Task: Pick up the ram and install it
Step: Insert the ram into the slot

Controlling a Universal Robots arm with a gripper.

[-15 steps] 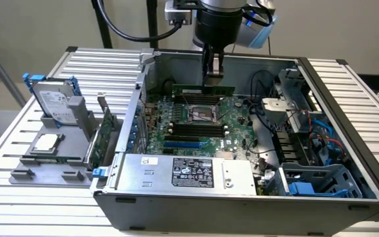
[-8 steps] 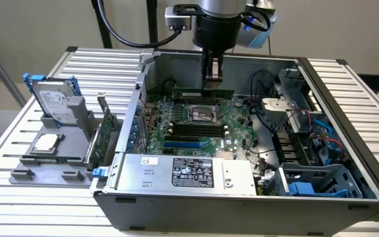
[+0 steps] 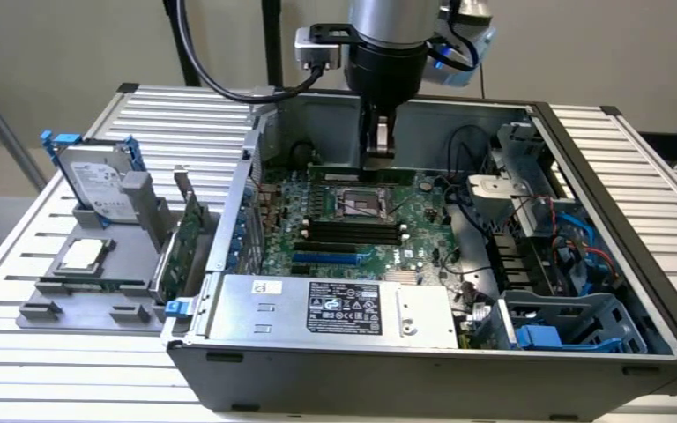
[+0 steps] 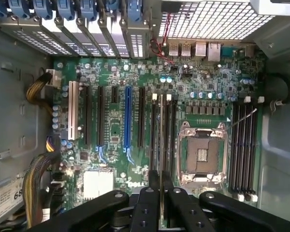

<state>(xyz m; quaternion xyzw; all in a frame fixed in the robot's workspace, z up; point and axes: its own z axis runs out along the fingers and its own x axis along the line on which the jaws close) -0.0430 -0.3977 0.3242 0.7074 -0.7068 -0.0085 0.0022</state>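
Note:
My gripper (image 3: pixel 376 152) hangs inside the open computer case (image 3: pixel 621 229), shut on the ram (image 3: pixel 362 174). The ram is a thin dark-green stick held level under the fingers, just beyond the empty CPU socket (image 3: pixel 362 204). In the wrist view the ram (image 4: pixel 161 140) appears edge-on between the black fingers (image 4: pixel 147 208), running out over the motherboard (image 4: pixel 111 72). It sits above the board, not seated. Beside the CPU socket (image 4: pixel 203 154) lie the black memory slots (image 4: pixel 244 145) with white clips, and they look empty.
A grey holder (image 3: pixel 33 308) at the exterior view's left carries a hard drive (image 3: pixel 98 181), a silver processor (image 3: pixel 84 256) and a green expansion card (image 3: pixel 186 242). The power supply (image 3: pixel 315 304), drive cage (image 3: pixel 574 326) and cable bundles (image 3: pixel 527 229) crowd the case.

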